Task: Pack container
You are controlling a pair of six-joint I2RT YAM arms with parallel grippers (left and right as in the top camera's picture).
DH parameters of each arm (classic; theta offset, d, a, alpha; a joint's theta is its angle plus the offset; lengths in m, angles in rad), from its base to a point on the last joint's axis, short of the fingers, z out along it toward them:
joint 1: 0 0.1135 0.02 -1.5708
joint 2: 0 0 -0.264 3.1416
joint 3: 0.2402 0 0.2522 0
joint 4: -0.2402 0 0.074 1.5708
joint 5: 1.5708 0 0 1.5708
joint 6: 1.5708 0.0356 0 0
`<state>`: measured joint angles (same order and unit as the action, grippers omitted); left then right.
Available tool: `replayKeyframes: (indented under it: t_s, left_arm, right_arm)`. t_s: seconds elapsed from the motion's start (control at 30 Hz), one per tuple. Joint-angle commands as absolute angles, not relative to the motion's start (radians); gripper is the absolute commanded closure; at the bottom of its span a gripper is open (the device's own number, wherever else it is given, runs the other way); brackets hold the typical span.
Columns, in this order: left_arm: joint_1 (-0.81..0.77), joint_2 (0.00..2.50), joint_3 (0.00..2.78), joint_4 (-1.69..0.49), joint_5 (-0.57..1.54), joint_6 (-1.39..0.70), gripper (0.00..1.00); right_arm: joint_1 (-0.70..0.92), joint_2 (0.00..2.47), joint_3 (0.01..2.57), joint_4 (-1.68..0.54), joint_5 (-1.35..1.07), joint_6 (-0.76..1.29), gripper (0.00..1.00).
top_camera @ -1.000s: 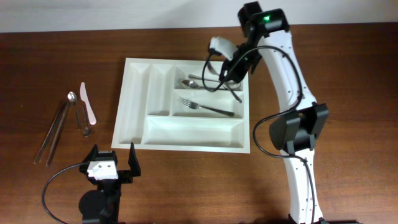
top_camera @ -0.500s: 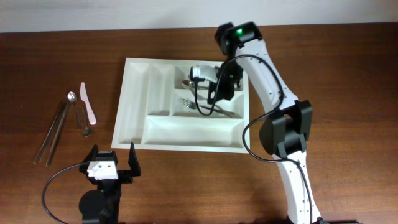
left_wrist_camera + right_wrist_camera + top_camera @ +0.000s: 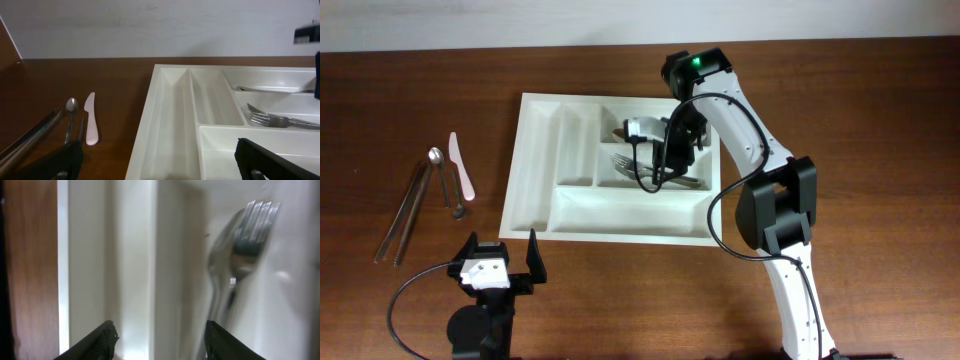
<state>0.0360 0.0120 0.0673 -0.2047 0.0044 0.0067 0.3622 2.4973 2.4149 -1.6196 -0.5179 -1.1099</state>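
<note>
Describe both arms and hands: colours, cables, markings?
Right arm: white link shells, black joint housings, a lit green light on the top joint, and a black cable looping alongside. Left arm: black base, with a white block behind the left hand. The left hand and the right hand both have black fingers. No lettering is readable.

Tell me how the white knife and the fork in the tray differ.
The knife is white and matte; the fork is shiny metal. The knife lies on the table left of the container; the fork lies inside one of its long compartments. Both lie flat.
</note>
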Motion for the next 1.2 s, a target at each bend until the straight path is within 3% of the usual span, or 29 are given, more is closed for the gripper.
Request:
replayKeyframes:
  t_s: [0.0, 0.03, 0.13, 0.33, 0.57, 0.73, 1.17]
  left_arm:
    - [0.042, 0.006, 0.061, -0.202, 0.012, 0.015, 0.01]
    - [0.042, 0.006, 0.061, -0.202, 0.012, 0.015, 0.01]
    - [0.042, 0.006, 0.061, -0.202, 0.012, 0.015, 0.01]
    - [0.042, 0.006, 0.061, -0.202, 0.012, 0.015, 0.01]
    - [0.042, 0.006, 0.061, -0.202, 0.012, 0.015, 0.01]
    - [0.042, 0.006, 0.061, -0.202, 0.012, 0.015, 0.01]
    - [0.042, 0.006, 0.061, -0.193, 0.012, 0.015, 0.01]
  right_arm:
    - [0.348, 2.48, 2.553, -1.619, -0.53, -0.997, 0.38]
    - [0.338, 2.48, 2.597, -1.616, -0.516, -0.958, 0.25]
    - [0.297, 2.48, 2.738, -1.592, -0.427, -0.798, 0.01]
    - [0.176, 2.48, 2.926, -1.501, -0.148, -0.382, 0.01]
    - [0.023, 2.481, 2.932, -1.515, 0.16, -0.031, 0.01]
    - [-0.07, 2.481, 2.932, -1.53, 0.161, 0.144, 0.01]
    - [-0.126, 2.481, 2.932, -1.529, 0.067, 0.178, 0.01]
